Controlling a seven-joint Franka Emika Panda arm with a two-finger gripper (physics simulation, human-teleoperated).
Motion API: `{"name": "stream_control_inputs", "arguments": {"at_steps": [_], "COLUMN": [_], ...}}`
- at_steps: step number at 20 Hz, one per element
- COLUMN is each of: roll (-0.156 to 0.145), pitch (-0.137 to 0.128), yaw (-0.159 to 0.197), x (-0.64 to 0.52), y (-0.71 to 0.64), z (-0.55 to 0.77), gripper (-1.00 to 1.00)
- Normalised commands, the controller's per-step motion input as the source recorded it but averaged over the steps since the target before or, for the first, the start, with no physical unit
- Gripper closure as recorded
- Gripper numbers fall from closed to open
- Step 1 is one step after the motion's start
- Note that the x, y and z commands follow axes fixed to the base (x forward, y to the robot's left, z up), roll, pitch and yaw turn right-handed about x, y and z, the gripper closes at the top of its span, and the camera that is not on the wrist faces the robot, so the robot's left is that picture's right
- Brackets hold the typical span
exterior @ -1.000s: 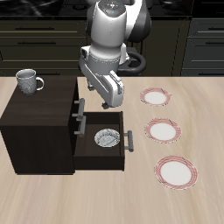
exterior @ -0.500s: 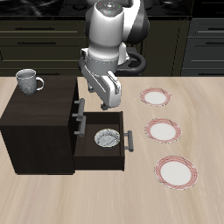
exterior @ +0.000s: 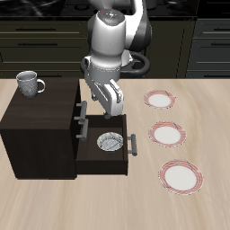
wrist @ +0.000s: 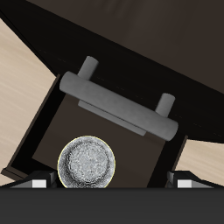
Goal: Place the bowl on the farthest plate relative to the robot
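Bowl [wrist: 87, 163] lying in open drawer [exterior: 106, 160] of dark cabinet [exterior: 36, 126], pincer [exterior: 111, 111] above it, spread wide and empty; descend centred, one finger inside rim.

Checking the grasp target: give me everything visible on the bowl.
The bowl is small, round and shallow, pale grey-white with a darker speckled inside. It sits upright on the floor of the open drawer of the dark cabinet, below the bar handle of the drawer above. Nothing else touches it; the gripper hangs above it.
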Motion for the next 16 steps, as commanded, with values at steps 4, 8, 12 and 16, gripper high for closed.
{"name": "stream_control_inputs", "arguments": {"at_steps": [4, 8, 12, 16], "roll": [0.032, 0.028, 0.016, 0.003], "pitch": [0.022, -0.020, -0.032, -0.044], "yaw": [-0.029, 0.022, -0.030, -0.032], "x": [0.04, 0.00, 0.08, 0.11], "y": [0.06, 0.08, -0.05, -0.09], "z": [-0.24, -0.08, -0.11, -0.05], "gripper": [-1.00, -1.00, -1.00, -1.00]}}
